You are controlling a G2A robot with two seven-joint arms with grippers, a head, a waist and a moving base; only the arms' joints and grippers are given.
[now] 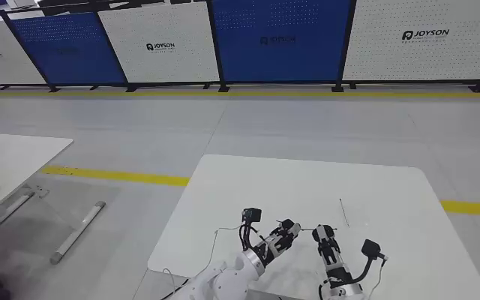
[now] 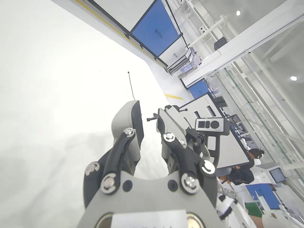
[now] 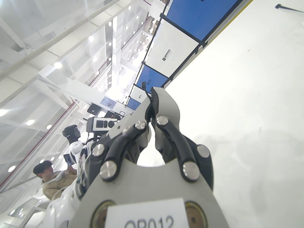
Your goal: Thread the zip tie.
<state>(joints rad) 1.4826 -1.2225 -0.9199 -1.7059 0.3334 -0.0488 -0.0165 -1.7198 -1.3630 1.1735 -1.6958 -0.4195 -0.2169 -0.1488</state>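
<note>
1. Top view: the left gripper (image 1: 291,226) and right gripper (image 1: 322,231) sit nearly tip to tip over the near part of the table (image 1: 247,180). A loose tie (image 1: 343,212) lies flat on the table just beyond the right gripper, apart from both.
2. Left wrist view: the left gripper (image 2: 148,110) has its fingers spread and grasps nothing. The end of the held tie (image 2: 150,119) pokes into the gap between them. The loose tie (image 2: 131,85) lies farther out on the table.
3. Right wrist view: the right gripper (image 3: 152,93) is clenched on the held tie (image 3: 145,87), and a short end sticks out past the fingertips. Whether that end is head or tail cannot be told.
4. Step in hand, as judged: the held tie is being presented to the left gripper. No loop is formed yet.
5. Next move, as judged: the left gripper must close squarely on the free end without deflecting it. Threading tail into head then calls for fine alignment.
6. Count: two ties (one held, one loose), two grippers and one table.
</note>
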